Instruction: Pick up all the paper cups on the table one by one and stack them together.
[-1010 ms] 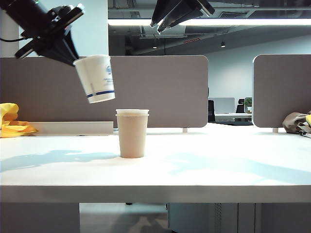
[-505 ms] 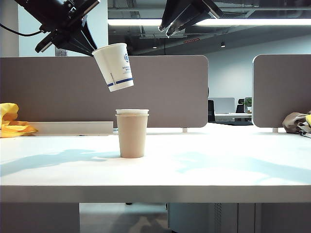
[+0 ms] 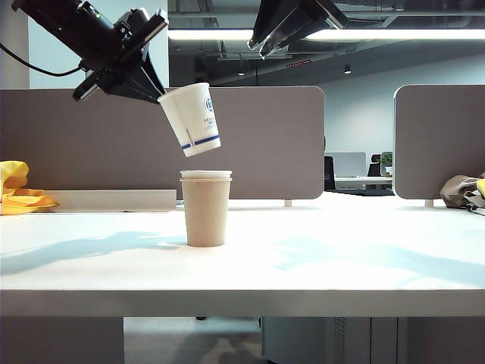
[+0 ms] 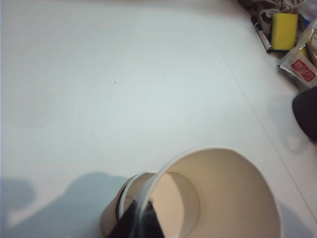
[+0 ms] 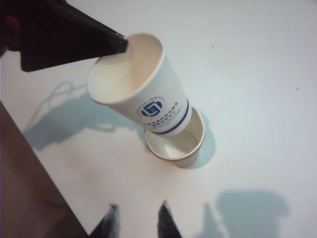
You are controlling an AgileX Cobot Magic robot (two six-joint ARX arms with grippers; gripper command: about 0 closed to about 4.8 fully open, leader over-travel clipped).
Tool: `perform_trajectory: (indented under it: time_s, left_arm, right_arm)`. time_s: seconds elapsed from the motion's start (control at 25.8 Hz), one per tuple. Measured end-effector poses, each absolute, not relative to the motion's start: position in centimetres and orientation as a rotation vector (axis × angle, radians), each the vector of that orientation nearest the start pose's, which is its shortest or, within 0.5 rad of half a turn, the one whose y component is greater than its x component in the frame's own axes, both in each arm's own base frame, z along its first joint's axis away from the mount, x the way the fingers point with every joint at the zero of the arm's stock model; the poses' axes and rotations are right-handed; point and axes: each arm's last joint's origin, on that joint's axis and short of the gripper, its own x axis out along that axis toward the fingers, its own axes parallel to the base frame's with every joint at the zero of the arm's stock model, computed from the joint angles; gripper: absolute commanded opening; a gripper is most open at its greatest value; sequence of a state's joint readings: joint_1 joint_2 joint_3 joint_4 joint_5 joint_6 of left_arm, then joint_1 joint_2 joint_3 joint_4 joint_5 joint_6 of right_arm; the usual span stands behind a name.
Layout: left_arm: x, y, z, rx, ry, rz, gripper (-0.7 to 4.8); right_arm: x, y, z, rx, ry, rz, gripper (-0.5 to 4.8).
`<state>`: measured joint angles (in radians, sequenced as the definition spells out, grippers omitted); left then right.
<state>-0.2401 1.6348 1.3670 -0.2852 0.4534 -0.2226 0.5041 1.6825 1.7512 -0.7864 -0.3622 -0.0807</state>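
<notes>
A white paper cup with a blue logo (image 3: 191, 119) is held by its rim in the closed left gripper (image 3: 154, 89), tilted in the air, base toward 5 o'clock, just above and slightly to the 10 o'clock side of the tan cup (image 3: 206, 211) standing on the table (image 3: 341, 258). A white rim (image 3: 206, 175) is seen nested in the tan cup. The held cup should be levelled upright, centred over the stack's mouth, then lowered straight before release; a tilted entry risks tipping the stack. The right gripper (image 5: 136, 220) hangs above, jaws parted, holding nothing.
</notes>
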Motion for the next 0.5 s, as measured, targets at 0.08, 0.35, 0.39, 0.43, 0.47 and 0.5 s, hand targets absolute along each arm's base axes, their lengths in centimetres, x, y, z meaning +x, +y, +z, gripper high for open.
perform_trajectory:
  time_s: [0.08,0.35,0.39,0.43,0.47,0.5]
  left_arm:
    - [35.8,-10.1,30.6,-0.269,0.648,-0.609,-0.06]
    - [36.4,-10.4,29.4,-0.274,0.685,-0.616,-0.06]
    - [36.5,-10.4,29.3,-0.275,0.688,-0.618,-0.06]
    - [36.5,-10.5,29.1,-0.276,0.692,-0.619,-0.06]
    - [36.7,-10.5,28.8,-0.277,0.701,-0.617,-0.06]
    - [36.8,-10.5,28.6,-0.278,0.707,-0.616,-0.06]
  right_arm:
    - [31.1,18.3,38.0,-0.125,0.705,0.857,1.08]
    - [31.1,18.3,38.0,-0.125,0.704,0.857,1.08]
    - [31.1,18.3,38.0,-0.125,0.705,0.857,1.08]
    - [31.1,18.3,38.0,-0.125,0.705,0.857,1.08]
    - [31.1,18.3,38.0,-0.124,0.705,0.856,1.08]
    - [31.2,18.3,38.0,-0.124,0.705,0.856,1.08]
